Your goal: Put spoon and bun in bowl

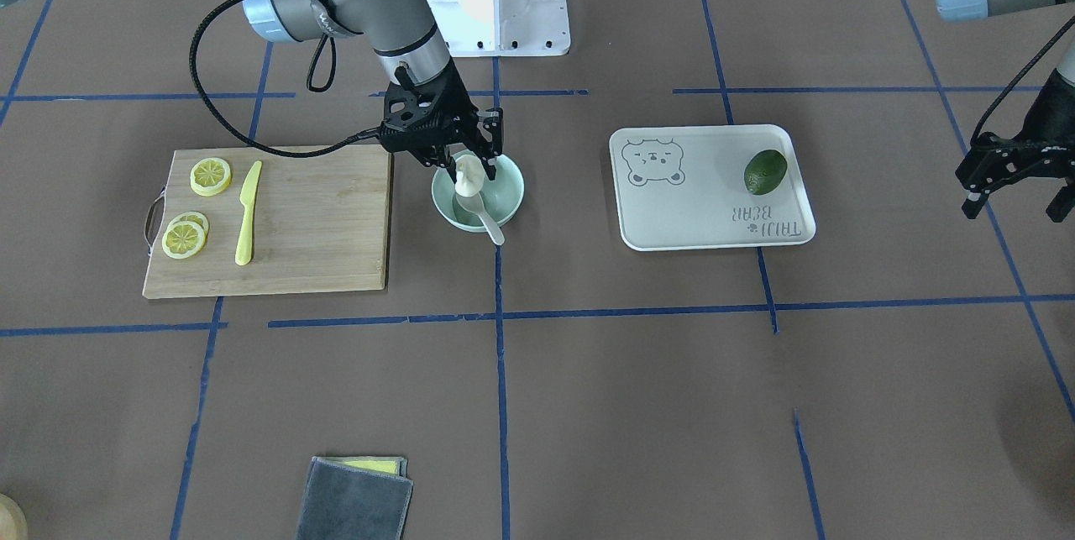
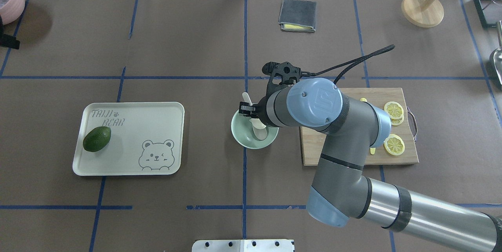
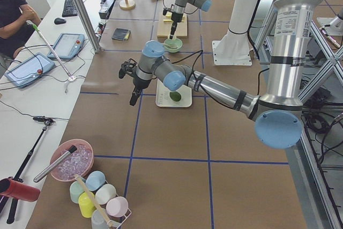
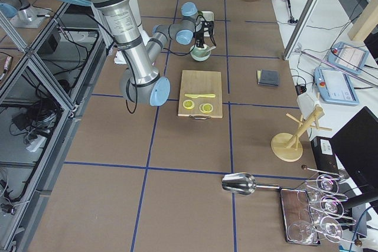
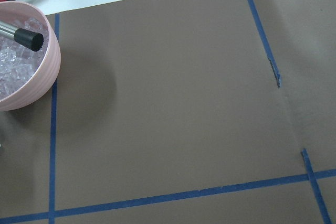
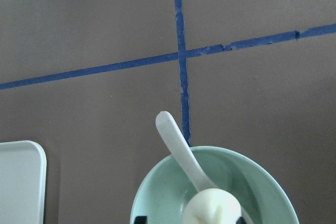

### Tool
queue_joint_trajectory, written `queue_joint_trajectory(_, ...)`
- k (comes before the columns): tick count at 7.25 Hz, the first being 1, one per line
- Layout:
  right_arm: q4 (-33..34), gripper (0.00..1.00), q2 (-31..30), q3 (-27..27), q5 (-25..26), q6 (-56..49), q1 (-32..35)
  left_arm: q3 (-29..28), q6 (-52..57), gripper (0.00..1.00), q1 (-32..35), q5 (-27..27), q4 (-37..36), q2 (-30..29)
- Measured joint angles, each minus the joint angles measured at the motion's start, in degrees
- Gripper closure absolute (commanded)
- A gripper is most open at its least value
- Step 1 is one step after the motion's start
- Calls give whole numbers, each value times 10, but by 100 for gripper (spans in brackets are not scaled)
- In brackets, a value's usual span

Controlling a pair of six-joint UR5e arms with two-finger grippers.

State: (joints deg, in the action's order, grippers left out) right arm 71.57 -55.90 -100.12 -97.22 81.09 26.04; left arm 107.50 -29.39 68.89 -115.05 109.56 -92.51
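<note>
The mint-green bowl (image 1: 514,187) stands at the table's middle, next to the cutting board. The beige spoon (image 1: 489,221) lies in it, handle sticking out over the rim; it also shows in the right wrist view (image 6: 176,140). The white bun (image 1: 468,176) is in the air above the bowl, just let go, also in the right wrist view (image 6: 212,205). My right gripper (image 1: 464,166) is low over the bowl, open, its fingers either side of the bun and spread wider than it. My left gripper (image 1: 1016,202) hangs open and empty, far off beyond the tray.
A wooden cutting board (image 1: 319,221) with lemon slices (image 1: 210,175) and a yellow knife (image 1: 247,212) lies beside the bowl. A white bear tray (image 1: 714,221) holds a green fruit (image 1: 765,171). A grey cloth (image 1: 357,498) lies at the operators' edge. A pink ice bowl (image 5: 21,61) is near the left gripper.
</note>
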Motion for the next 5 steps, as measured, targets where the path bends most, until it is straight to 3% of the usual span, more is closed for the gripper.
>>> queue_joint_trajectory(5, 13, 0, 4, -4, 6, 0, 3, -14, 69, 0, 26, -19, 4, 40)
